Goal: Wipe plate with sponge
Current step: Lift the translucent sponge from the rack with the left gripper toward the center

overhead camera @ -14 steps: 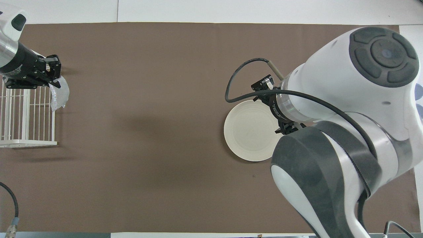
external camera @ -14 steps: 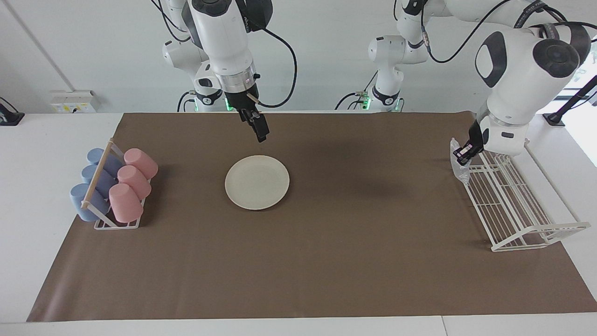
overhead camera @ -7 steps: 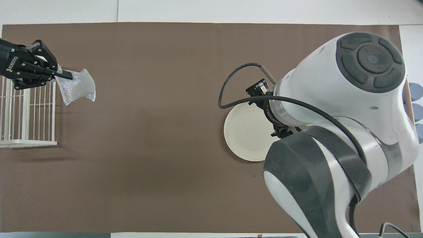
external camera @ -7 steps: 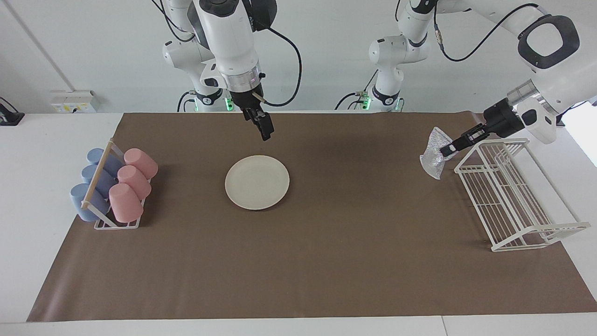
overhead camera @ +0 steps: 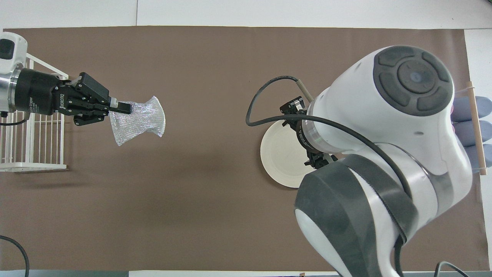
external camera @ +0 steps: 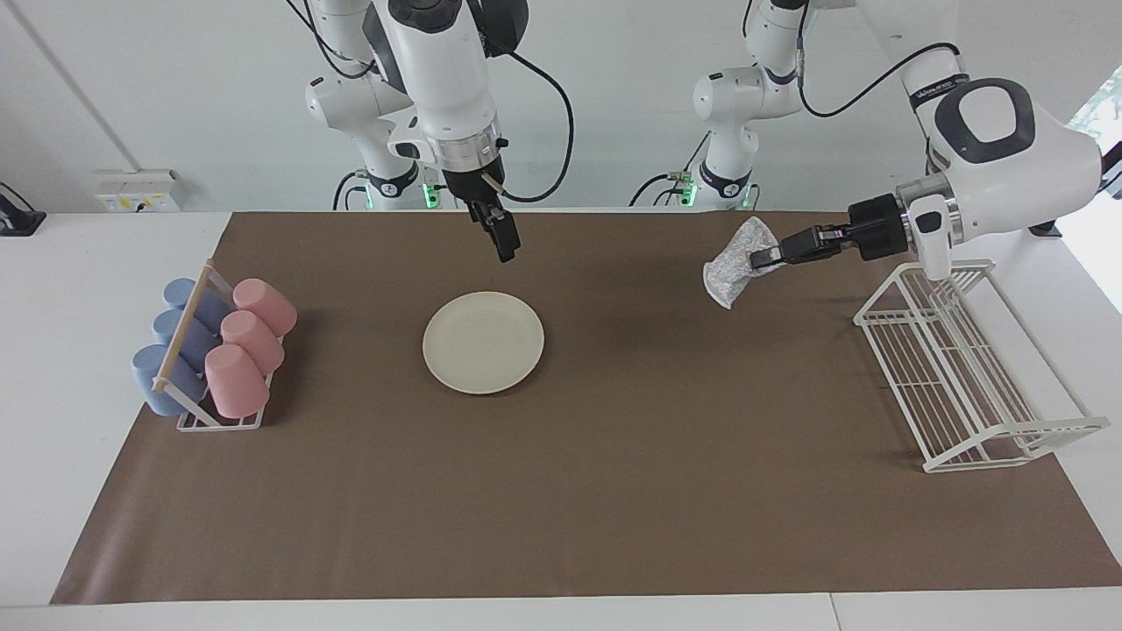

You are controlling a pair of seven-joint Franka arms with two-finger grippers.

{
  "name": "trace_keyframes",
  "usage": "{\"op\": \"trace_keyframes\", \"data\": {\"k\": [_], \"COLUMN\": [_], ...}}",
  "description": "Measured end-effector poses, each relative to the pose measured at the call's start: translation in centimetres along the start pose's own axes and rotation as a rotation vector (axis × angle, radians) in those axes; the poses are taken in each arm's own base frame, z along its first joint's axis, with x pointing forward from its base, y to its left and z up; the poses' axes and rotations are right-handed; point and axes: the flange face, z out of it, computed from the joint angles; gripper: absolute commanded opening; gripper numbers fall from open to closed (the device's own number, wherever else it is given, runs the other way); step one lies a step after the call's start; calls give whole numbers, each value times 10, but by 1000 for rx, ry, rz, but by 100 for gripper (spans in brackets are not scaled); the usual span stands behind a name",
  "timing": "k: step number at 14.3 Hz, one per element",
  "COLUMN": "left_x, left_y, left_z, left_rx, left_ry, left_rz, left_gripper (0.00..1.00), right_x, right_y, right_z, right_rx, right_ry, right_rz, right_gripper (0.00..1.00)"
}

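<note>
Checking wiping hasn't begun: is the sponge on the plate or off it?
Off it. The sponge hangs in the air from the shut left gripper over the mat, apart from the bare plate.

- A white table point(external camera: 53, 350) carries everything; its bare top shows along the left, right and bottom edges of the facing view.
- A large brown rectangular paper mat point(external camera: 614, 491) lies flat on it and fills most of both views.
- A round, flat, cream-white dinner plate point(external camera: 483, 342) rests on the mat, left of centre in the facing view.
- A white wire holder of pink and blue plastic cups lying on their sides point(external camera: 215, 350) stands at the mat's left edge in that view.
- A white wire rack point(external camera: 964, 377) stands at the mat's right edge there, at the left edge of the overhead view point(overhead camera: 30, 142).
</note>
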Motion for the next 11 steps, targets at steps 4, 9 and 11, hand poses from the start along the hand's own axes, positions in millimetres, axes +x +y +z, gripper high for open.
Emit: {"op": "trace_keyframes", "data": {"k": [4, 9, 11], "left_x": [-14, -21, -29], "left_y": [-21, -41, -43], "left_z": [53, 106, 126], "left_rx": [-173, -297, -333], "left_ry": [-47, -120, -140], "left_rz": [33, 78, 93], "left_gripper": [0, 0, 0], "right_x": [-31, -77, -96], "right_y": [-3, -10, -11], "right_z": [0, 4, 10], "right_rx": [31, 95, 96], "right_ry": [-11, -84, -93], "right_rz": [53, 190, 217], "right_gripper": [100, 100, 100]}}
